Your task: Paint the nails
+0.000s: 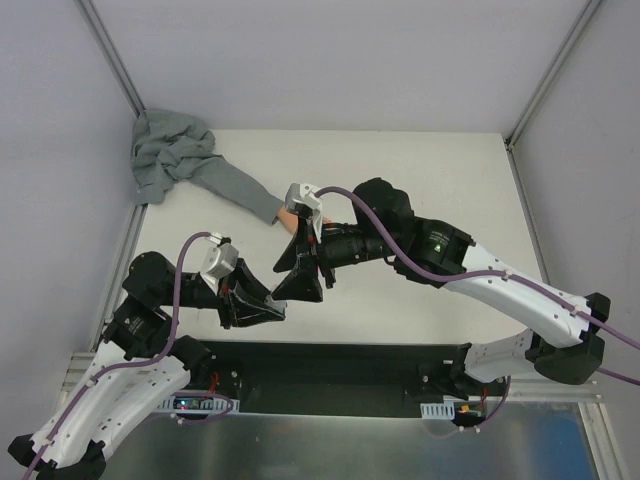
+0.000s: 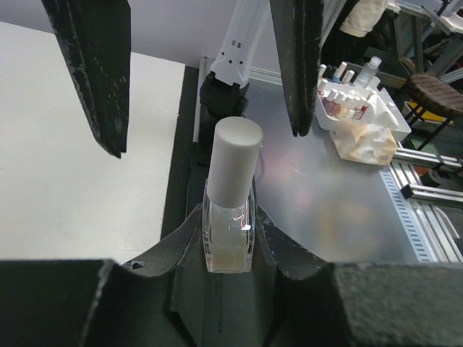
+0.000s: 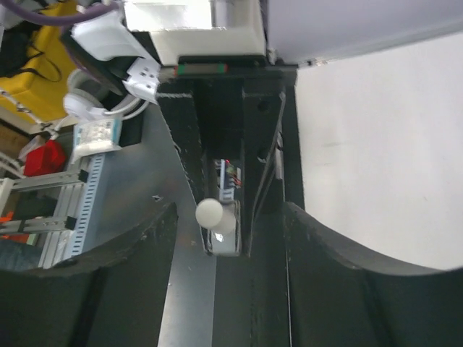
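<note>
My left gripper [image 1: 280, 302] [image 2: 230, 249] is shut on a small clear bottle [image 2: 230, 238] with a pale grey cap [image 2: 236, 163], and holds it upright. My right gripper [image 1: 300, 285] [image 3: 230, 217] is open. Its dark fingers [image 2: 98, 79] stand on either side of the cap and a little beyond it, not touching it. In the right wrist view the cap [image 3: 210, 213] shows between my jaws. The peach-pink fake hand [image 1: 287, 222] lies on the table, mostly hidden under my right wrist. Its nails cannot be made out. Its grey sleeve [image 1: 235, 188] runs to the back left.
The sleeve's fabric [image 1: 165, 158] is bunched at the back left corner. A white tray [image 2: 358, 108] of small bottles stands off the table beyond the near edge. The black base strip [image 1: 340, 370] runs along the table's near edge.
</note>
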